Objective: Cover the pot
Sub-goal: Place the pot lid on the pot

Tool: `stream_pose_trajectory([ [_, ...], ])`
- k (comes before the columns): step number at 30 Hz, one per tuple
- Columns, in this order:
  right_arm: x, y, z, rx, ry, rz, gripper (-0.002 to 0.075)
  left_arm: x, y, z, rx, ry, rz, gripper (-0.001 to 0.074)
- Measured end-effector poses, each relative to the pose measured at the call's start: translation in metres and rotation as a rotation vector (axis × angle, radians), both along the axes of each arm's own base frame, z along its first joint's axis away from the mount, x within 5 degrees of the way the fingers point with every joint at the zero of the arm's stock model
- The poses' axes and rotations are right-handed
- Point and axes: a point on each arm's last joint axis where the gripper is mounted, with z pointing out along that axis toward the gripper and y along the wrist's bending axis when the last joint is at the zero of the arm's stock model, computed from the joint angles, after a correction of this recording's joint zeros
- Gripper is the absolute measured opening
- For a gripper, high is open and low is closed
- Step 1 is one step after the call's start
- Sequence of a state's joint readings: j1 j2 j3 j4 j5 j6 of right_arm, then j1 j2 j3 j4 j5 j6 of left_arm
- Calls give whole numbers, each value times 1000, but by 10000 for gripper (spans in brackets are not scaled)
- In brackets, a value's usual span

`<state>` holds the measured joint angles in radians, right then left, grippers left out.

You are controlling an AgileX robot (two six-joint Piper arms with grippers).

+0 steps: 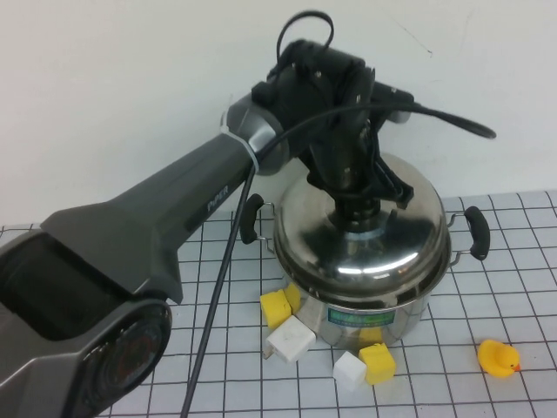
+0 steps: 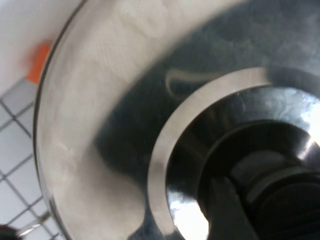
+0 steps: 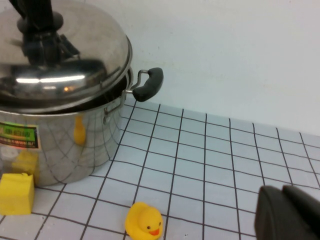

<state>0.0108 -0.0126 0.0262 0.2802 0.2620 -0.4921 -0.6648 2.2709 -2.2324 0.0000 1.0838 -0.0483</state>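
Observation:
The steel pot [image 1: 383, 306] with black side handles and a green-blue label stands on the gridded table; it also shows in the right wrist view [image 3: 65, 145]. The domed steel lid [image 1: 348, 257] lies over its mouth, slightly askew, with a dark gap under its edge near one handle [image 3: 149, 84]. My left gripper [image 1: 361, 205] is above the pot's middle, shut on the lid's black knob [image 2: 280, 192]. The lid [image 2: 90, 125] fills the left wrist view. My right gripper [image 3: 286, 212] is shut and empty, well over the table to the pot's right, out of the high view.
A yellow rubber duck [image 1: 498, 357] lies right of the pot, also in the right wrist view [image 3: 144, 222]. Yellow blocks [image 1: 277, 306] and white blocks [image 1: 290, 340] lie against the pot's front. A white wall stands close behind the pot.

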Motion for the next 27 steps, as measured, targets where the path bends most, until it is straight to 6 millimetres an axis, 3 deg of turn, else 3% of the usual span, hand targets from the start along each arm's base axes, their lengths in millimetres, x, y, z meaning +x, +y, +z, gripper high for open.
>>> stream_pose_trajectory([
  [7, 0, 0, 0, 0, 0, 0, -2, -1, 2, 10, 14, -2, 2, 323],
  [27, 0, 0, 0, 0, 0, 0, -2, 4, -4, -12, 18, 33, -3, 323],
])
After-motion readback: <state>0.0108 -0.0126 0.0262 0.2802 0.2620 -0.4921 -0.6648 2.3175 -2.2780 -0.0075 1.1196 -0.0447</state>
